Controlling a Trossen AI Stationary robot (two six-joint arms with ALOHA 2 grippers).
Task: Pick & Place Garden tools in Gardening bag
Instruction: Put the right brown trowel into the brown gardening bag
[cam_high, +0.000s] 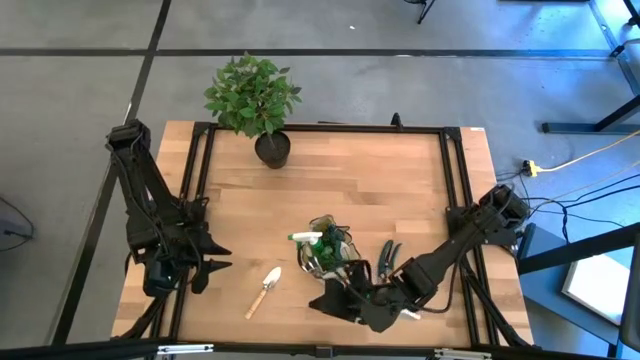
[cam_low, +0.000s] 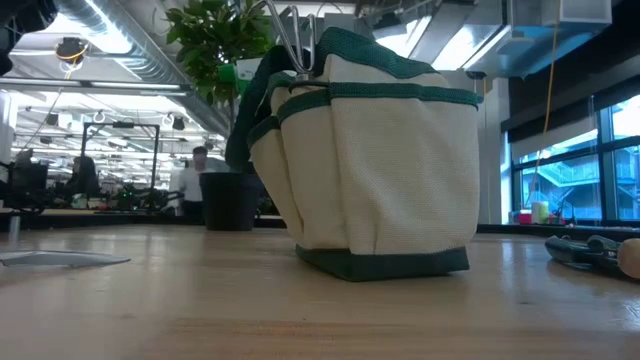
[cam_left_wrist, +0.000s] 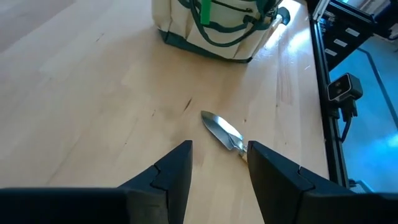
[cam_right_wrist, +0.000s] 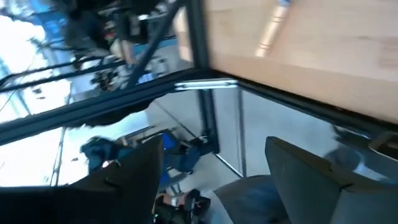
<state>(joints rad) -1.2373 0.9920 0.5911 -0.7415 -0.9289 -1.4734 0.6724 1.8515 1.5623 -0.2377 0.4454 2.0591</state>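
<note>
Gardening bag: upright, beyond left gripper's jaws.
Trowel: just ahead of those half-open, empty jaws.
Right gripper: jaws wide, empty, beside bag.

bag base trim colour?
Dark green band along the gardening bag base, under cream fabric; clearest in the low view.

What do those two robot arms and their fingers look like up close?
Both arms are dark, nearly black, built of jointed segments. The left arm and right arm each end in a two-fingered gripper. The left gripper has two flat, angular black fingers with stepped inner faces. The right gripper has similar dark slab-like fingers.
</note>
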